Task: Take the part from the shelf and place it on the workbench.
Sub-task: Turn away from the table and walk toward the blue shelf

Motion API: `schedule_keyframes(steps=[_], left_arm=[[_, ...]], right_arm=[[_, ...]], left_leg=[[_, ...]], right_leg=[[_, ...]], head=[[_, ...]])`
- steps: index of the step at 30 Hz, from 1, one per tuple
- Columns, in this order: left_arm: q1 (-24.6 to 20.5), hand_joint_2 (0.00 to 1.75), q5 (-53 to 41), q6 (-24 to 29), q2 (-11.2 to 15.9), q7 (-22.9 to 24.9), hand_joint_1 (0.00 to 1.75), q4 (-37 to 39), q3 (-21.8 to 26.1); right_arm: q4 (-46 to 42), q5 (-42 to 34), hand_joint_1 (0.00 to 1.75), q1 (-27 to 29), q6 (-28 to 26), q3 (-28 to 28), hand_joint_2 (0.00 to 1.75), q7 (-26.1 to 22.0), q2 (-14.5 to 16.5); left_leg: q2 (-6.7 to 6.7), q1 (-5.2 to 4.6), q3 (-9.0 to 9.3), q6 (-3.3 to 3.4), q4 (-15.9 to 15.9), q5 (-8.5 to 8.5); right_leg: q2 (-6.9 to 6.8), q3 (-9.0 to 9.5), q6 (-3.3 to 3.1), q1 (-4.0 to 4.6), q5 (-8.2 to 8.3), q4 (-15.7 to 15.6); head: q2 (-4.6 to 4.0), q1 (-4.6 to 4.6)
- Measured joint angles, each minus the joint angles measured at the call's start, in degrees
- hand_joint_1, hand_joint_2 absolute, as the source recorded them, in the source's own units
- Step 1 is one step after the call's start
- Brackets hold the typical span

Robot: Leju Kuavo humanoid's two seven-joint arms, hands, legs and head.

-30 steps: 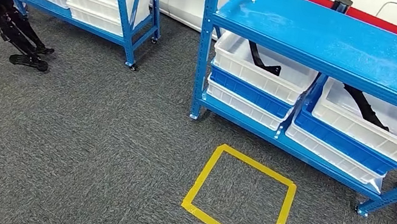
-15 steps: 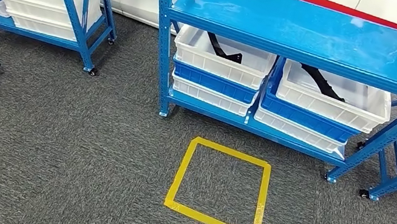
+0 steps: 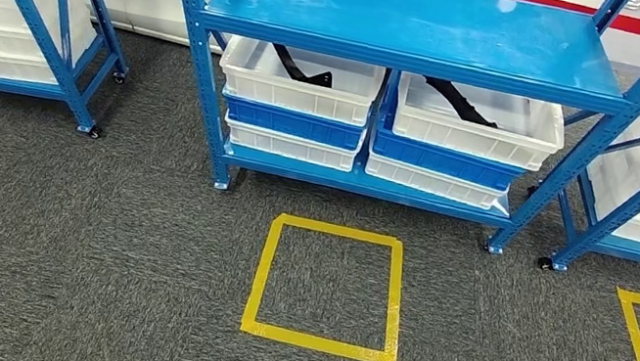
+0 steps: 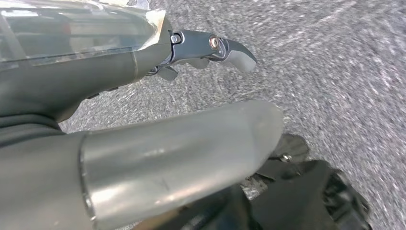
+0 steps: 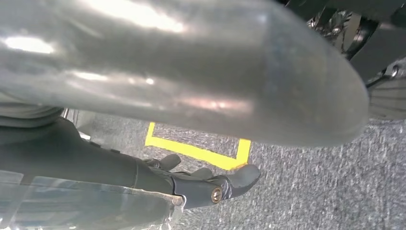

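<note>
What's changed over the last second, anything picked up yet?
Only the camera moved: the robot turned to face the shelf squarely, with the yellow square ahead. Nothing picked up. The black parts lie in their white bins as before; left hand and right hand hold nothing.

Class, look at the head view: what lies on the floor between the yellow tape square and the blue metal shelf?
Bare grey carpet separates the yellow tape square from the blue metal shelf, in the head view.
</note>
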Motion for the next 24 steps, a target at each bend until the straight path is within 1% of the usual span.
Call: schedule_keyframes(steps=[1,2,3,4,5,6,7,8,9,10,11,12,13,15,16,17,19,20,21,24], left_arm=[[-0.1,0.0,0.0,0.0,0.0,0.0,0.0,0.0,0.0],[-0.1,0.0,0.0,0.0,0.0,0.0,0.0,0.0,0.0],[-0.1,0.0,0.0,0.0,0.0,0.0,0.0,0.0,0.0],[0.0,0.0,0.0,0.0,0.0,0.1,0.0,0.0,0.0],[0.2,0.0,0.0,0.0,0.0,0.2,0.0,0.0,0.0],[0.3,0.0,0.0,0.0,0.0,0.3,0.0,0.0,0.0],[0.4,0.0,0.0,0.0,0.0,0.3,0.0,0.0,0.0],[0.5,0.0,0.0,0.0,0.1,0.3,0.0,0.0,0.0],[0.5,0.0,0.0,0.0,0.1,0.3,0.0,0.0,0.0],[0.5,0.0,0.0,0.1,0.1,0.3,0.0,0.0,0.0],[0.4,0.0,0.1,0.3,0.1,0.3,0.0,0.0,0.0],[0.4,0.0,0.1,0.4,0.1,0.3,0.0,0.0,0.0],[0.4,0.0,0.1,0.6,0.0,0.3,0.0,0.0,0.0],[0.4,0.0,0.1,0.8,0.0,0.2,0.0,0.0,0.0],[0.4,0.0,0.2,0.8,-0.1,0.2,0.0,0.0,0.0],[0.4,0.0,0.2,0.9,0.0,0.2,0.0,0.0,0.0],[0.4,0.87,0.2,0.9,0.0,0.0,0.0,0.0,0.0],[0.4,1.31,0.3,0.9,0.0,-0.1,0.0,0.0,0.0],[0.4,1.75,0.5,0.9,0.0,-0.4,0.0,0.0,0.0],[0.4,1.75,1.1,1.1,-0.1,-1.0,0.0,0.0,0.0]], right_arm=[[0.0,0.0,0.0,0.0,-0.1,0.0,0.0,0.0,0.0],[0.0,0.0,0.0,0.0,-0.2,0.0,0.0,0.0,0.0],[0.0,0.0,0.0,-0.1,-0.5,0.0,0.0,-0.1,0.0],[0.0,0.1,0.0,-0.1,-0.7,0.0,0.0,-0.3,0.0],[0.0,0.2,0.0,-0.1,-0.9,0.0,0.0,-0.4,0.0],[0.0,0.3,0.0,-0.1,-1.0,0.0,0.0,-0.6,0.0],[0.0,0.4,0.0,0.0,-1.0,0.1,0.0,-0.7,0.1],[0.0,0.5,0.0,0.0,-1.0,0.2,0.0,-0.9,0.1],[0.0,0.5,0.0,0.0,-1.1,0.3,0.0,-1.0,0.1],[0.0,0.6,0.0,0.0,-1.3,0.3,0.0,-1.1,0.1],[0.0,0.7,0.0,-0.1,-1.5,0.4,0.0,-1.2,0.1],[0.0,0.7,0.0,-0.1,-1.8,0.4,0.0,-1.2,0.1],[0.0,0.8,0.0,-0.1,-2.0,0.5,0.0,-1.3,0.0],[0.0,0.9,0.0,0.0,-2.1,0.6,0.0,-1.3,0.0],[0.0,1.0,0.0,0.1,-2.1,0.7,0.0,-1.3,0.0],[0.0,1.1,0.0,0.1,-2.1,0.8,0.44,-1.3,0.0],[0.0,1.2,0.0,0.0,-2.1,0.9,1.31,-1.4,0.0],[0.0,1.3,0.0,0.0,-2.1,1.0,1.75,-1.4,0.0],[0.0,1.3,0.0,0.1,-2.2,1.0,1.75,-1.5,0.0],[0.0,1.5,0.0,0.1,-2.6,1.2,1.75,-1.7,0.0]], left_leg=[[-1.22,0.15,-0.26,-0.31,1.0,-0.82],[-2.81,0.27,-1.22,-0.58,3.3,-2.29],[-4.39,0.35,-2.64,-0.73,6.4,-4.02],[-5.26,0.38,-4.59,-0.8,10.2,-5.88],[-5.6,0.4,-6.43,-0.88,13.5,-7.04],[-5.72,0.46,-7.6,-0.97,15.2,-7.09],[-5.77,0.58,-7.96,-1.09,15.1,-6.04],[-5.78,0.77,-7.22,-1.21,12.7,-3.93],[-5.83,1.02,-5.72,-1.32,8.9,-1.52],[-5.97,1.14,-4.23,-1.36,5.2,0.22],[-6.14,1.18,-3.14,-1.22,2.5,1.26],[-6.3,1.14,-2.55,-1.02,1.0,1.63],[-6.4,0.99,-2.48,-0.82,0.6,1.51],[-6.4,0.72,-2.49,-0.46,0.5,1.63],[-6.39,0.53,-2.52,-0.27,0.5,1.65],[-6.4,0.36,-2.55,-0.07,0.5,1.68],[-6.39,0.18,-2.6,0.22,0.6,1.69],[-6.39,0.15,-2.6,0.28,0.6,1.67],[-6.39,0.14,-2.6,0.32,0.6,1.65],[-6.39,0.1,-2.63,0.42,0.6,1.61]], right_leg=[[0.53,0.21,-0.44,-0.29,0.11,-0.1],[0.98,0.41,-0.88,-0.63,0.21,-0.3],[1.36,0.35,-1.19,-0.66,0.24,-0.3],[1.78,0.33,-1.48,-0.61,0.25,-0.3],[2.21,0.33,-1.61,-0.54,0.23,-0.3],[2.66,0.37,-1.66,-0.48,0.22,-0.2],[3.09,0.46,-1.65,-0.49,0.2,-0.2],[3.45,0.58,-1.59,-0.55,0.14,-0.2],[3.74,0.68,-1.42,-0.58,0.04,-0.1],[3.98,0.7,-1.14,-0.44,-0.12,0.1],[4.15,0.65,-0.8,-0.3,-0.27,0.2],[4.25,0.44,-0.55,-0.08,-0.47,0.3],[4.31,0.26,-0.52,0.16,-0.62,0.4],[4.3,0.09,-0.69,0.23,-0.71,0.2],[4.29,0.14,-0.67,0.19,-0.61,0.1],[4.28,0.18,-0.48,0.08,-0.5,-0.1],[4.28,0.26,-0.07,-0.07,-0.31,-0.3],[4.28,0.32,0.03,-0.1,-0.28,-0.4],[4.28,0.39,0.11,-0.11,-0.24,-0.4],[4.29,0.72,0.28,-0.14,-0.16,-0.5]], head=[[0.0,-0.09],[0.0,-0.19],[0.0,-0.3],[0.0,-0.35],[0.0,-0.35],[0.0,-0.36],[0.0,-0.36],[0.0,-0.37],[0.0,-0.37],[0.0,-0.39],[0.0,-0.34],[0.0,-0.28],[0.0,-0.21],[0.0,-0.07],[0.0,-0.04],[0.0,-0.03],[0.0,-0.04],[0.0,-0.04],[0.0,-0.04],[0.0,-0.05]])
